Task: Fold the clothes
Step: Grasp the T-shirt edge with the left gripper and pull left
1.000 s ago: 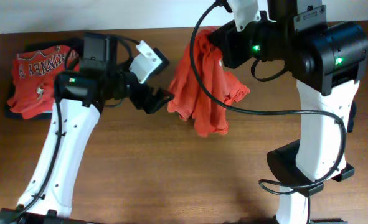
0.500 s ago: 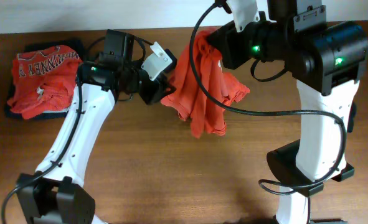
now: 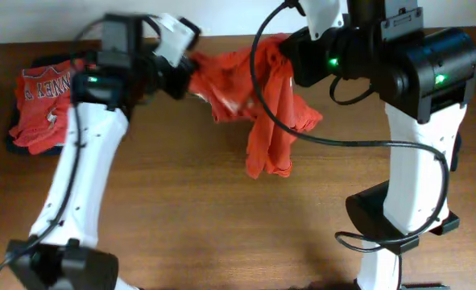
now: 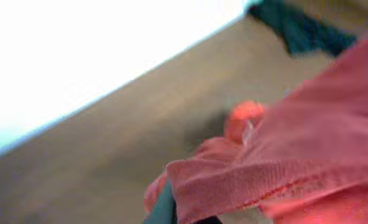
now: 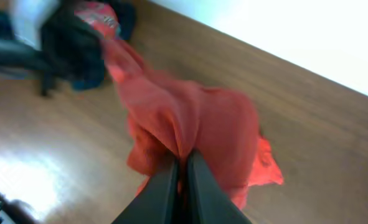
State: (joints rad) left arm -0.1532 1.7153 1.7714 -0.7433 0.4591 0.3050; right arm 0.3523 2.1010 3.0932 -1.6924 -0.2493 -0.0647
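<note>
Change: left gripper (image 3: 191,71) was open beside the low left edge of the orange-red T-shirt (image 3: 258,105) a second ago. It has since shut on that edge and swung up toward the far left of the table (image 3: 221,225).
Left gripper now: clamped on a fold of the shirt's hem. The left wrist view shows a stitched orange edge bunched right at the fingers, though it is blurred by motion.
Right gripper (image 3: 284,50): fingers together, pinching a gathered ridge of the same shirt, as it did a second ago. The right wrist view shows cloth spilling to both sides of the closed tips.
Shirt position: lifted at the far side of the table and drawn into a band between the two grippers. A loose tail hangs down toward the table's middle.
Shirt shape: still crumpled and not flat. I cannot tell which end is the collar or a sleeve.
Other clothes: stack (image 3: 48,101) at the far left, with a lettered orange-red shirt on top. It is well apart from the held shirt and unmoved.
Meaning for task: judged as a shift from a one-handed hold to a two-point hold. This is the spreading step that comes before any fold.
Next need: probably tension across the cloth, then a flat lay-down.
Risk: the left grip is on a thin edge and could slip under the pull.
</note>
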